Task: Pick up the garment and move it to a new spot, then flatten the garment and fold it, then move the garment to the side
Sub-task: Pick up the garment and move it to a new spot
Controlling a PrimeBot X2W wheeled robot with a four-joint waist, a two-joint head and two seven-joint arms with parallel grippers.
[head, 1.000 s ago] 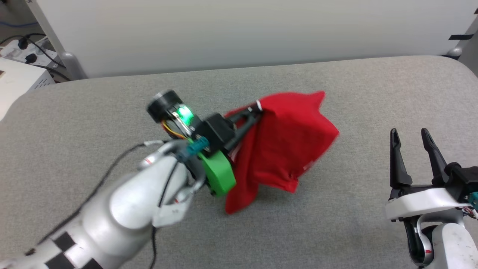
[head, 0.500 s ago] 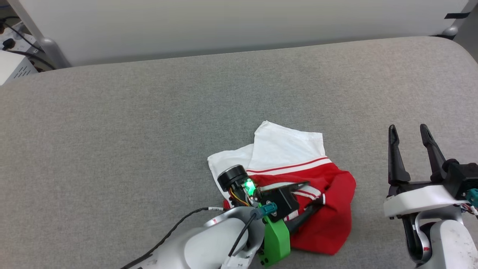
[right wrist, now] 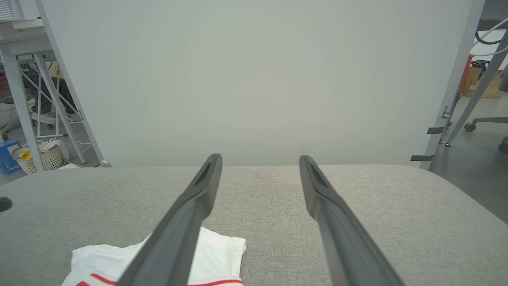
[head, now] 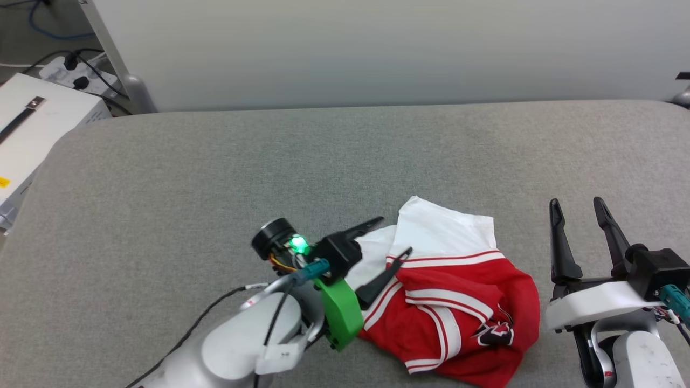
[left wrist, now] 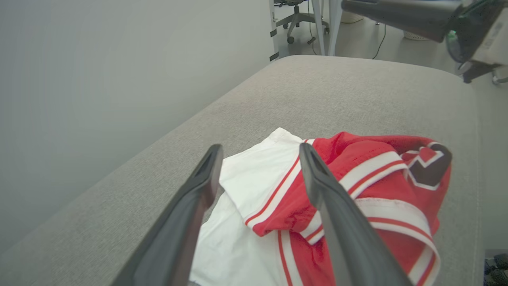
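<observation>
At the upper left of the head view, a white box (head: 38,118) sits beside the grey tabletop (head: 215,172). Low and left of centre, the left tool (head: 394,234) points toward the upper right with its two dark fingers spread apart and nothing clamped between them. Its tips hang over the left edge of the garment (head: 458,302); they do not touch the cloth. The garment lies crumpled on the tabletop in the lower middle of the frame, right of centre. A white sleeve is spread at the top of the heap, with bunched red cloth and white stripes below it and a black printed patch toward the lower right. At the lower right, the right tool (head: 576,201) points up the frame, fingers apart and empty, just beside the garment and clear of it.
</observation>
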